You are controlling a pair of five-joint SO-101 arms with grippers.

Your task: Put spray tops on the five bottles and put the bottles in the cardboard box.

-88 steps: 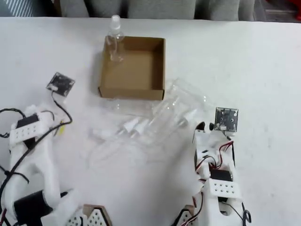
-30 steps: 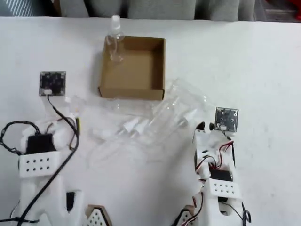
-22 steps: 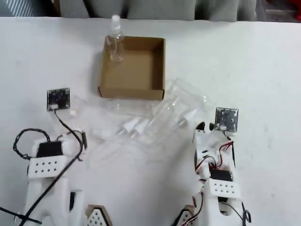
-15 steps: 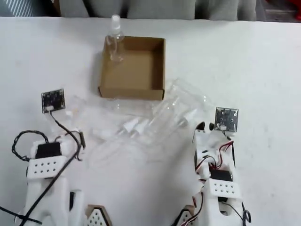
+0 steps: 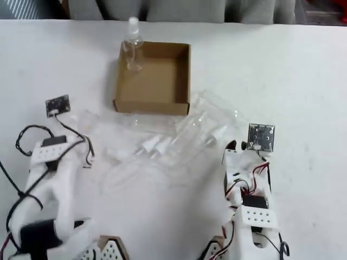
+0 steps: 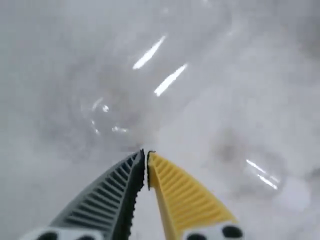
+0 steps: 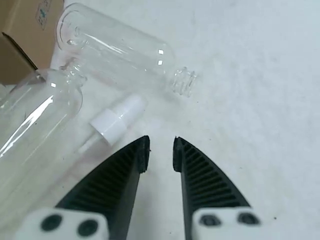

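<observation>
Standing in one cardboard box [image 5: 153, 103]: one capped bottle [image 5: 132, 46].

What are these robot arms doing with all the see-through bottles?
Two robot arms are meant to put spray tops on clear bottles and pack them in the cardboard box. One capped bottle stands at the box's far left corner. The rest lie loose on the table with white tops. The left end effector is shut, beside a lying bottle. The right end effector is open near a spray top, holding nothing.
</observation>
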